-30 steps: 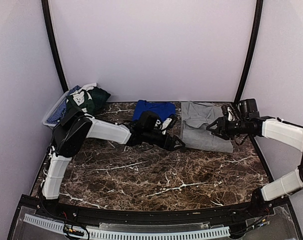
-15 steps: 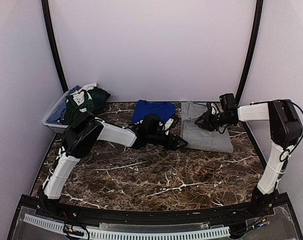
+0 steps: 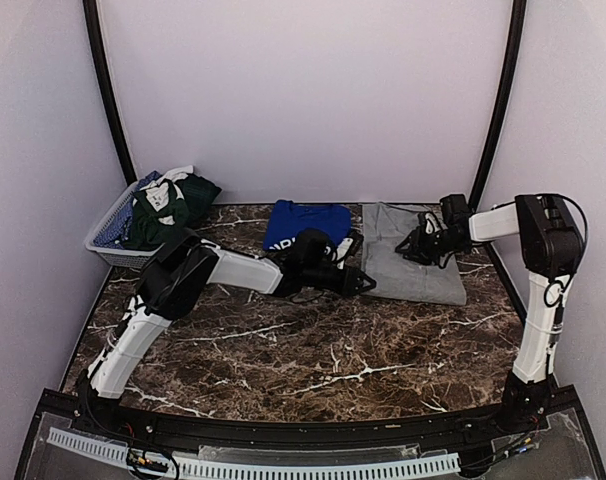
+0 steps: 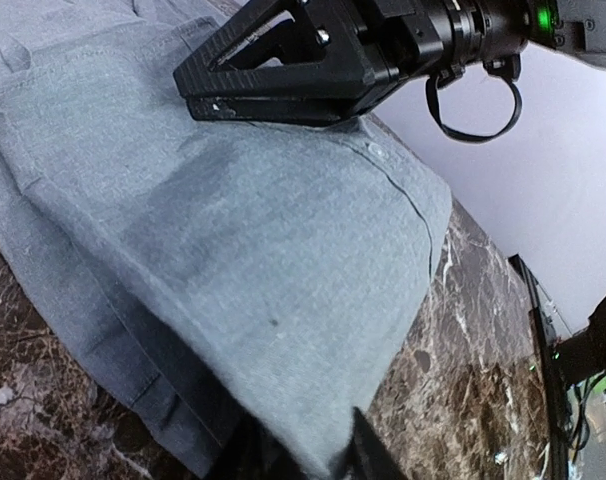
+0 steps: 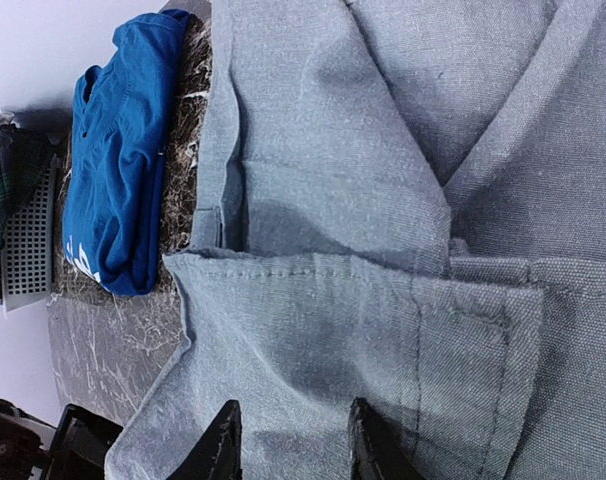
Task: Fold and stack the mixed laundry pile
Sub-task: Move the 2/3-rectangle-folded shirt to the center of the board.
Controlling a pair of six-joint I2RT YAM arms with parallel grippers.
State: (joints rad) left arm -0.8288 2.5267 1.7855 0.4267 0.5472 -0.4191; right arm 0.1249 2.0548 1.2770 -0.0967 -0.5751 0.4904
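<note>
The worktop is a slab of dark brown marble run through with white veins, closed in by pale walls at the back and sides. A blue T-shirt lies folded on it near the back wall, with a little white print showing along its near edge. Just right of the T-shirt, across a thin strip of bare marble, lies a grey shirt, folded in layers with stitched hems showing. Well to the left of the T-shirt a grey mesh basket sits at the worktop's back corner, heaped with dark-green and patterned clothes
</note>
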